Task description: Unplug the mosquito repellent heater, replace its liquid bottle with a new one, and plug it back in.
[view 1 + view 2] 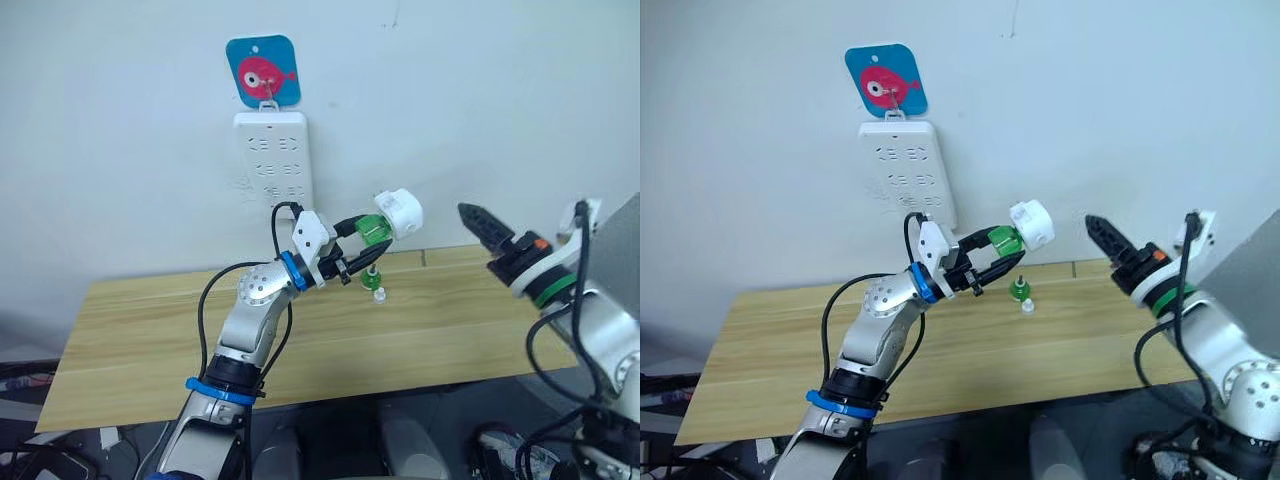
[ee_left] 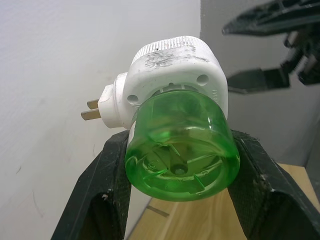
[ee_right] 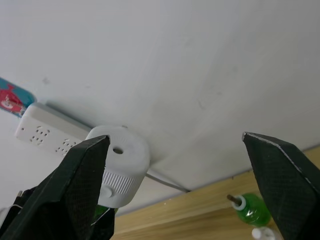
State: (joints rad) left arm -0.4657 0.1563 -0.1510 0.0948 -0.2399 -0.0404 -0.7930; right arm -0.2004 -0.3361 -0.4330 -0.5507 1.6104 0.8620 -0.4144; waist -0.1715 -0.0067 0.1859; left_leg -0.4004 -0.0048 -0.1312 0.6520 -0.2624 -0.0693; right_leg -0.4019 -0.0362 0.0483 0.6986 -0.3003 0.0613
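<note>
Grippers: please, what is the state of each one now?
Left gripper: shut on the green bottle screwed into the heater.
Right gripper: open, holding nothing.

left gripper (image 1: 1002, 252) raised above the wooden table (image 1: 780, 330), clamped on a green bottle (image 1: 1005, 240) seated in the white heater (image 1: 1032, 224). right gripper (image 1: 1102, 236) held up apart from the heater. another green bottle (image 1: 1019, 290) and small white cap (image 1: 1027, 306) on the table below. white power strip (image 1: 906, 170) on the wall, under a fish hook (image 1: 885, 82).
</note>
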